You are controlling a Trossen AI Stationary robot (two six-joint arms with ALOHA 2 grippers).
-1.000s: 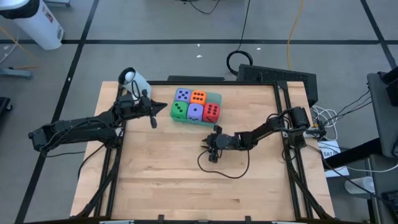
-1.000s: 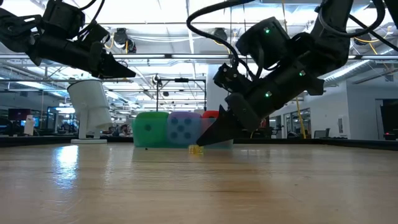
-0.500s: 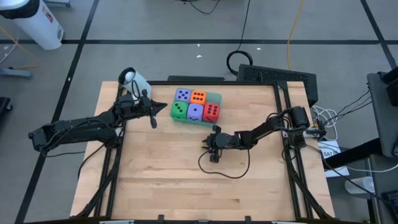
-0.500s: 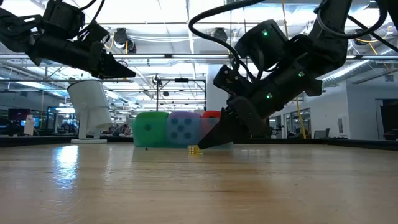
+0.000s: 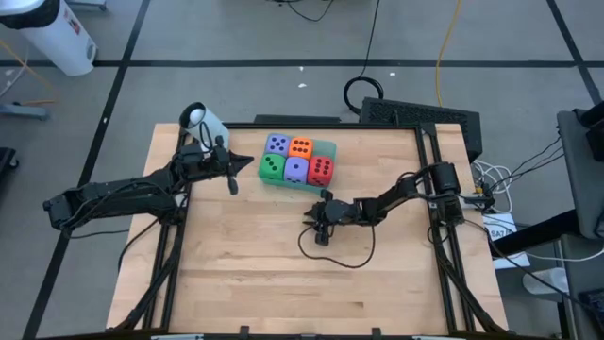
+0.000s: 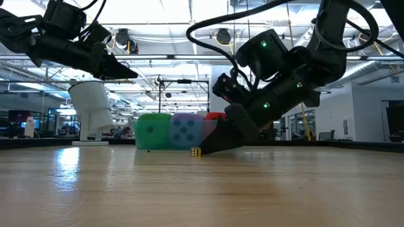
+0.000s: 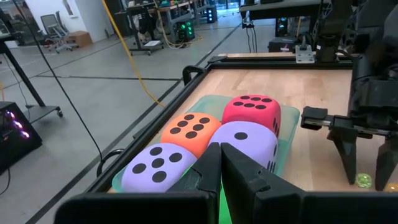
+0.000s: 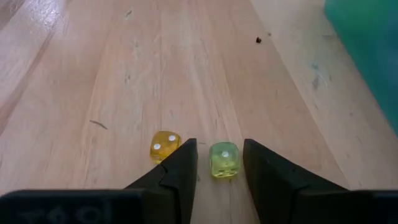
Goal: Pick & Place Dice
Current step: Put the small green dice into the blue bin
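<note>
The right gripper (image 8: 219,163), tips on the table (image 8: 124,74), stands partly open around a small green die (image 8: 223,160)

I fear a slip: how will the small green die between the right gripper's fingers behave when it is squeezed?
The small green die looks glossy and hard, so it may slip sideways. It is tiny beside the right gripper, so probably light. Flat faces suggest it will slide rather than roll, perhaps nudging the yellow die close by.

Big dice (image 5: 295,158) – purple, orange, green, red, dark-pipped; tiny dice (image 8: 223,159) seemingly yellow, green.
</note>
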